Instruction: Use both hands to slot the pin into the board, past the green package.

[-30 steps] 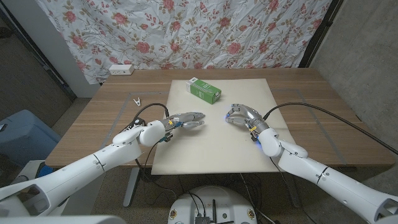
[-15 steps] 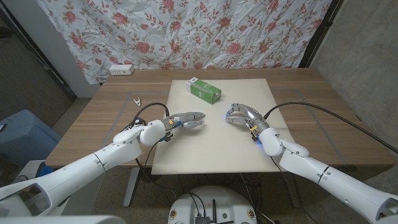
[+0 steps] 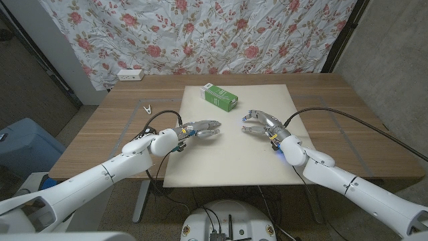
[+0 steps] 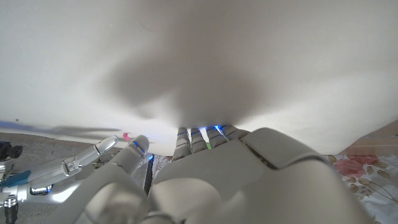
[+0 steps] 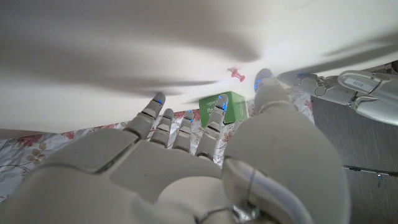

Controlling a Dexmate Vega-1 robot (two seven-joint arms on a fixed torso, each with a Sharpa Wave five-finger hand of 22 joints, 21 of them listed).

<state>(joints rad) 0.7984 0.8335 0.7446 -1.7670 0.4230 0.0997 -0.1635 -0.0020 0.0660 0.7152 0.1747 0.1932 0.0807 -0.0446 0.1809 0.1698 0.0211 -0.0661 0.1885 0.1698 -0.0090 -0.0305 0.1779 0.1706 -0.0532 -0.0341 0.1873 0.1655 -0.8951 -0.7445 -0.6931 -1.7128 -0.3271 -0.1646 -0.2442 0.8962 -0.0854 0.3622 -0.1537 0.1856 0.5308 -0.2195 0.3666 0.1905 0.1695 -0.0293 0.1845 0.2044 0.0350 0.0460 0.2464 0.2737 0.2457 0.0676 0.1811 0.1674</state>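
Observation:
A small red pin [image 5: 236, 74] lies on the white board [image 3: 227, 161], in the gap between my two hands. It also appears as a red speck, the pin [image 4: 126, 135], in the left wrist view. The green package [image 3: 221, 98] lies at the board's far side, beyond the gap, and the right wrist view catches the green package [image 5: 222, 106] past my fingers. My left hand [image 3: 199, 129] reaches right with fingers stretched out and apart, holding nothing. My right hand [image 3: 257, 122] faces it with fingers loosely spread and holds nothing. My right hand [image 5: 186, 162] has its thumb tip close to the pin without touching it.
A clothespin [image 3: 147, 107] lies on the wooden table [image 3: 120, 127] left of the board. A white power strip [image 3: 130, 74] sits at the far left edge below the floral cloth. A blue bin [image 3: 20, 144] stands on the floor to the left.
My right hand has risen slightly and its fingers have spread a little. My left hand and the package have stayed where they were.

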